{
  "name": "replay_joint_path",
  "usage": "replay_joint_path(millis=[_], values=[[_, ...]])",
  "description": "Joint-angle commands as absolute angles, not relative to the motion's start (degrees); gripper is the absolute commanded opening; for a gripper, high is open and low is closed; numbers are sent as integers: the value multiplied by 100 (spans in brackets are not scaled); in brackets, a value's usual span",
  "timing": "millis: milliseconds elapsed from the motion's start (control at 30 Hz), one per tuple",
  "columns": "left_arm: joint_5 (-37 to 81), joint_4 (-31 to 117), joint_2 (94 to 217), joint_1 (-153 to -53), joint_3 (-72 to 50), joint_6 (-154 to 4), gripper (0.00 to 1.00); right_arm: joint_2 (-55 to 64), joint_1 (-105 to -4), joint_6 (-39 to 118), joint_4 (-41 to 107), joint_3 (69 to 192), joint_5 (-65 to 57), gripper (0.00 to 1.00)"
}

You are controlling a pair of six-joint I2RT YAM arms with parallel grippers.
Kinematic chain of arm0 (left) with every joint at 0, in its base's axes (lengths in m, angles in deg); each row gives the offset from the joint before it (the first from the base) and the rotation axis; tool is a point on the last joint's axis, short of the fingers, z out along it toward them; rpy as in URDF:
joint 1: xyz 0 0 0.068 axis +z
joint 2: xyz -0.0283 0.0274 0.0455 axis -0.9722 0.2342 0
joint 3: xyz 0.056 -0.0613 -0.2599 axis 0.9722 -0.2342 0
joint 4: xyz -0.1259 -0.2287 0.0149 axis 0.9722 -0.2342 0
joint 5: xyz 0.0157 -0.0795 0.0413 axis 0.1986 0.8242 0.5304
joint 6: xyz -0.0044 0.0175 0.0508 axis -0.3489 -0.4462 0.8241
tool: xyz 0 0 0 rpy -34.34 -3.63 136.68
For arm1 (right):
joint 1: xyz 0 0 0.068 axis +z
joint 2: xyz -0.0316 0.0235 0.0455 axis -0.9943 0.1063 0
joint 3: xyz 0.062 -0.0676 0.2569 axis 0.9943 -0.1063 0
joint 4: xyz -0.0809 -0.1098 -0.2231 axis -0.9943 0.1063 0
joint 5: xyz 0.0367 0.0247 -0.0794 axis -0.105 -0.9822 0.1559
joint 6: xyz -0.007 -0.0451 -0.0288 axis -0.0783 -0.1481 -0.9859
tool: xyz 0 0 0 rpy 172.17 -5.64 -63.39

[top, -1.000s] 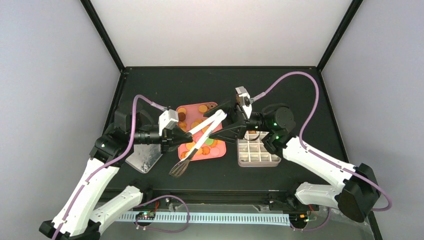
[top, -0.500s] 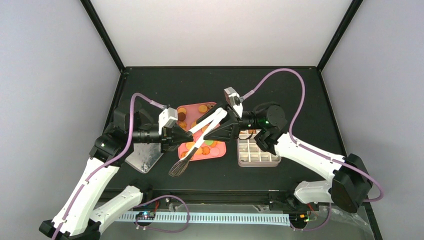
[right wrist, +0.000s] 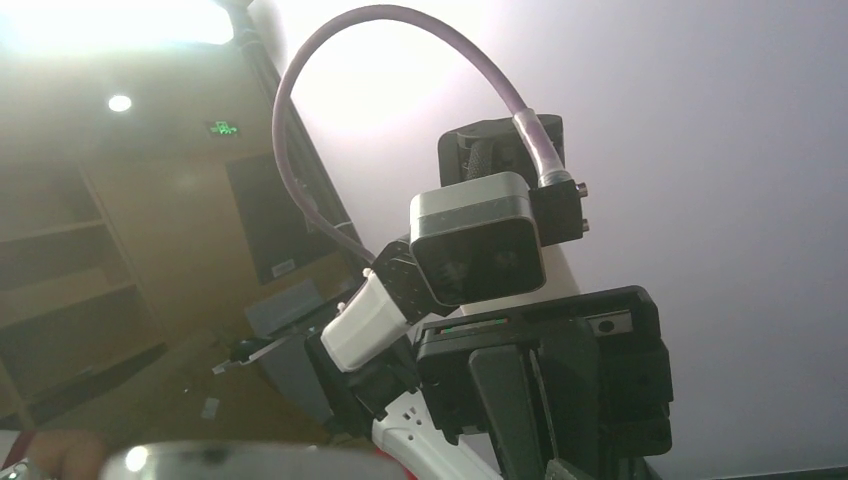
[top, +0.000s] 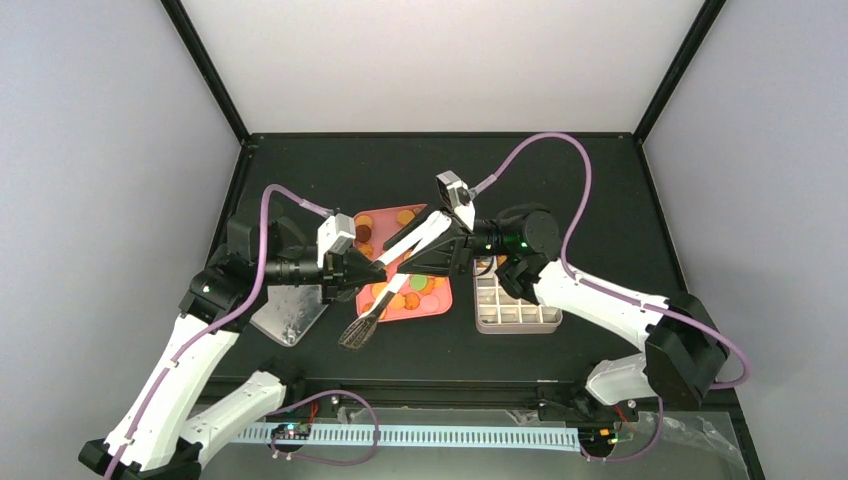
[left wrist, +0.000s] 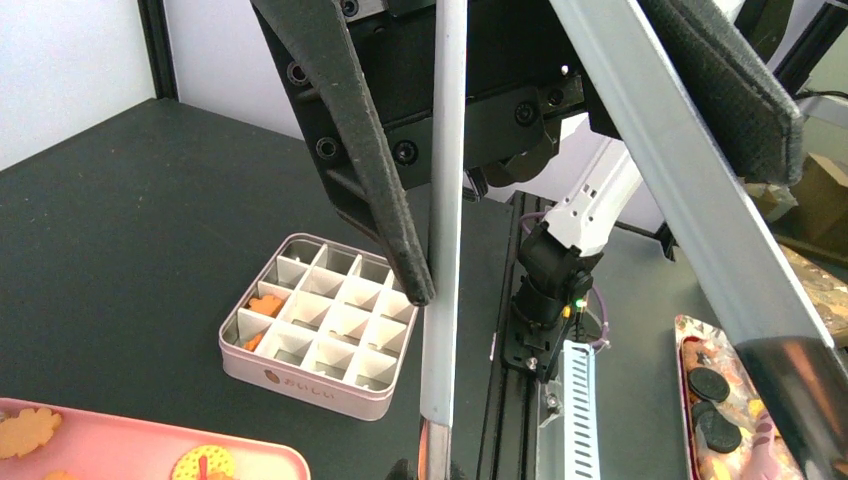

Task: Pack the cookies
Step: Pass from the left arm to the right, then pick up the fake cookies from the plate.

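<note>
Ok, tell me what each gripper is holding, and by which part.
Left gripper: the tongs, by one of its arms. Right gripper: fingers straddle both arms near where they meet; a grip cannot be told.

The table (top: 600,180) was a flat, matte black slab, boxed in by a black frame (top: 205,70) with pale walls (top: 440,60) behind and to either side. Three things lay directly on it. Near the middle sat a pink tray (top: 441,308), rectangular with rounded corners, its long side running away from the near edge. Just to its right, and apart from it, stood a pale tin (top: 515,324) split by white dividers into a grid of small square cells. Left of the tray, a silvery metal plate (top: 288,316) lay flat, turned askew to the table's edges.
</note>
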State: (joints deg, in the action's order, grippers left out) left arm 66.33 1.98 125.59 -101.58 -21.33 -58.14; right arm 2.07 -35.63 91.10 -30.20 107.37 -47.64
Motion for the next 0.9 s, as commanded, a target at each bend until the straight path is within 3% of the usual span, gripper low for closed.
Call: replay_joint_path(millis=[0,200,333,533,867], values=[[6698,449,12517,-10159,-2017,-5873,2,203,-3518,9025,-2792,10907,-5029,62],[6557,448,12503,-10158,-2016,-5820,3,2,-3517,8413,-1851,10880,-4843,55],[6283,246,12486,-10159,-2029,-5580,23,-312,-3512,7494,-497,10967,-4166,46],[5569,-310,12440,-10142,-2038,-5042,54,-822,-3517,6162,1217,10992,-2803,46],[5049,-815,12510,-9808,-2314,-4345,49,-809,-3516,5312,2197,10882,-2006,43]])
